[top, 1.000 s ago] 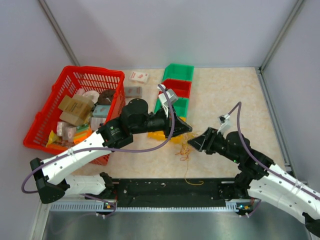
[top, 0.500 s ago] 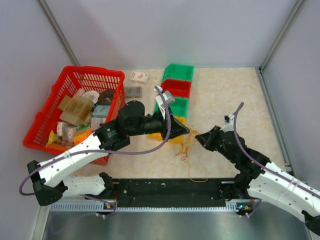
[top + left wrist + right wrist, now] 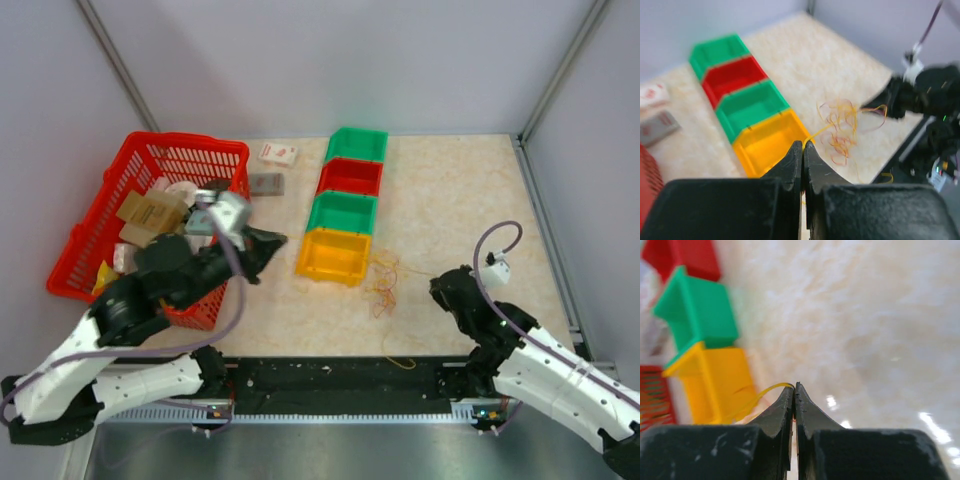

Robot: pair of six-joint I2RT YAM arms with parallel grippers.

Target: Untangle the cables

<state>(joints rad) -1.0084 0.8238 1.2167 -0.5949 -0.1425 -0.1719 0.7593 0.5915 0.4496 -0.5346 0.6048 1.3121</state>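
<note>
Pinching the cables [image 3: 384, 285] by thin yellow strands, left gripper [image 3: 803, 146] and right gripper [image 3: 794, 388] are clamped tight; only wrist cams show that, loopy tangle between them.

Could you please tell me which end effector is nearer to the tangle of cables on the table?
Right. The right end effector sits just right of the tangle of cables; the left end effector is off to its left, beyond the yellow bin.
</note>
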